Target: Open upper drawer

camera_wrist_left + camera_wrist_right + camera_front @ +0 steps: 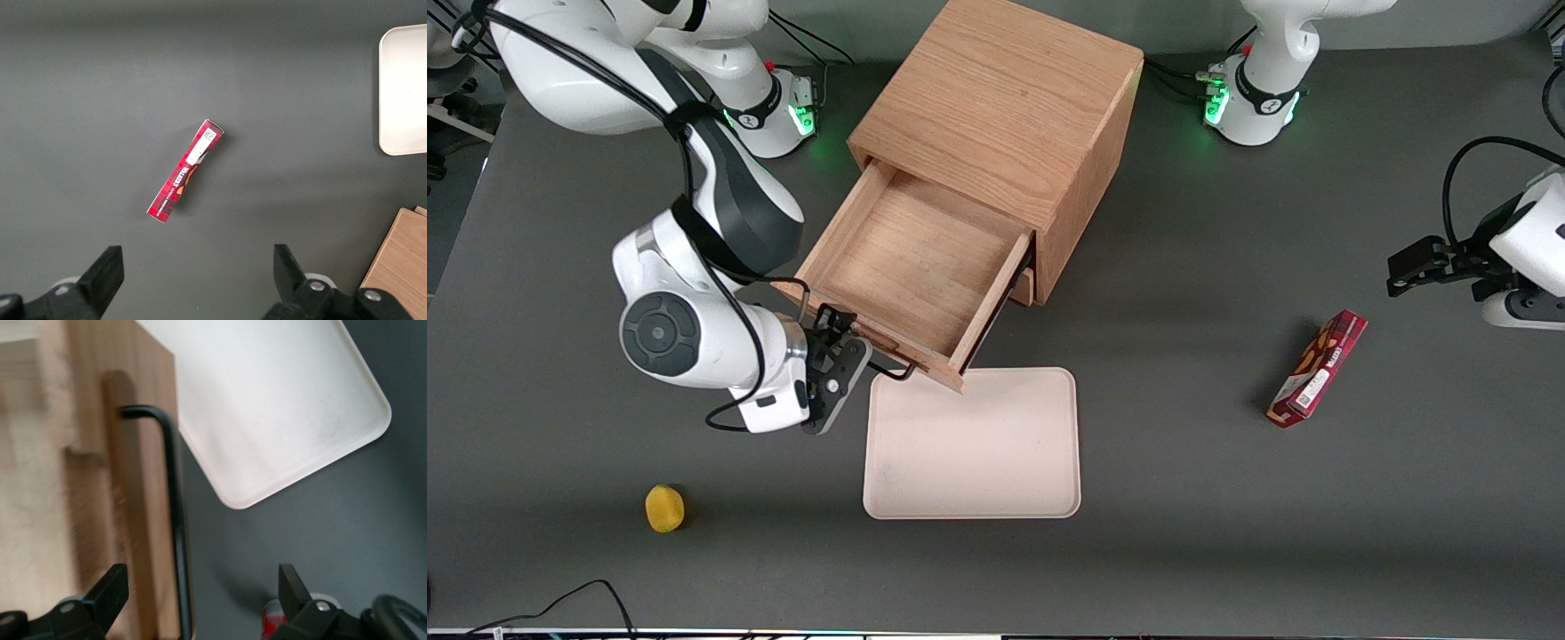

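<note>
The upper drawer (911, 267) stands pulled out; the wide-spread pincer (852, 360) straddles its handle (175, 520) without gripping.

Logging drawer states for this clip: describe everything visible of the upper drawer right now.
The upper drawer is a shallow light oak box, pulled well out of the wooden cabinet and empty inside. Its front panel overhangs the pale tray and carries a black wire bar handle. The gripper is at that handle, its open fingers straddling the bar without closing on it. The lower drawer's corner peeks out beneath.
</note>
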Controlling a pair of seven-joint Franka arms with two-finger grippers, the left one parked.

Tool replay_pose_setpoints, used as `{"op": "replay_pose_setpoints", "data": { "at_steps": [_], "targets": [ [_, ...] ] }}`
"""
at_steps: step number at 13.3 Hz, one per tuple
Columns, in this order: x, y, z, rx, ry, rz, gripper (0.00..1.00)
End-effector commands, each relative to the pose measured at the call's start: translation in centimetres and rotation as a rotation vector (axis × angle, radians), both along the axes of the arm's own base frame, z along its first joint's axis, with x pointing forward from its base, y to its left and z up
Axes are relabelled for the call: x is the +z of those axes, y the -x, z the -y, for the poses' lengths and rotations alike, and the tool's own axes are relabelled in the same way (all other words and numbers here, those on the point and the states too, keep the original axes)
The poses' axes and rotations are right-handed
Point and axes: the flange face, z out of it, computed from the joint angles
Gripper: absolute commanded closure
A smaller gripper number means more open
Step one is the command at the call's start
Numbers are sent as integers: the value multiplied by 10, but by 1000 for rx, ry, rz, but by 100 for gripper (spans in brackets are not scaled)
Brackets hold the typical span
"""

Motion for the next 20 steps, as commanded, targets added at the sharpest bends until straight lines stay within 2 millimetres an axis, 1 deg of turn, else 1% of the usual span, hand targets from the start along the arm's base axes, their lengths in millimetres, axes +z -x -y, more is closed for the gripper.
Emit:
{"op": "replay_pose_setpoints", "data": {
  "at_steps": [1, 3, 4, 5, 7, 9, 10, 12, 13, 15, 16, 17, 19, 20],
  "targets": [
    [53, 18, 3, -21, -19, -18, 0],
    [102, 34, 17, -52, -35, 9, 0],
    [120, 48, 30, -54, -3, -11, 0],
    [138, 60, 40, -65, 12, 1, 0],
    [178, 90, 62, -112, 21, 46, 0],
    [200, 107, 96, -198, 47, 76, 0],
    [204, 112, 116, -264, 68, 79, 0],
    [208, 132, 146, -382, 109, 84, 0],
    [209, 145, 157, -427, 125, 112, 1],
    [204, 174, 174, -557, 170, 188, 9],
    [200, 182, 180, -625, 176, 197, 10],
    [194, 179, 187, -671, 178, 186, 10],
    [188, 170, 221, -751, 170, 159, 9],
    [183, 165, 227, -755, 165, 147, 6]
  ]
}}
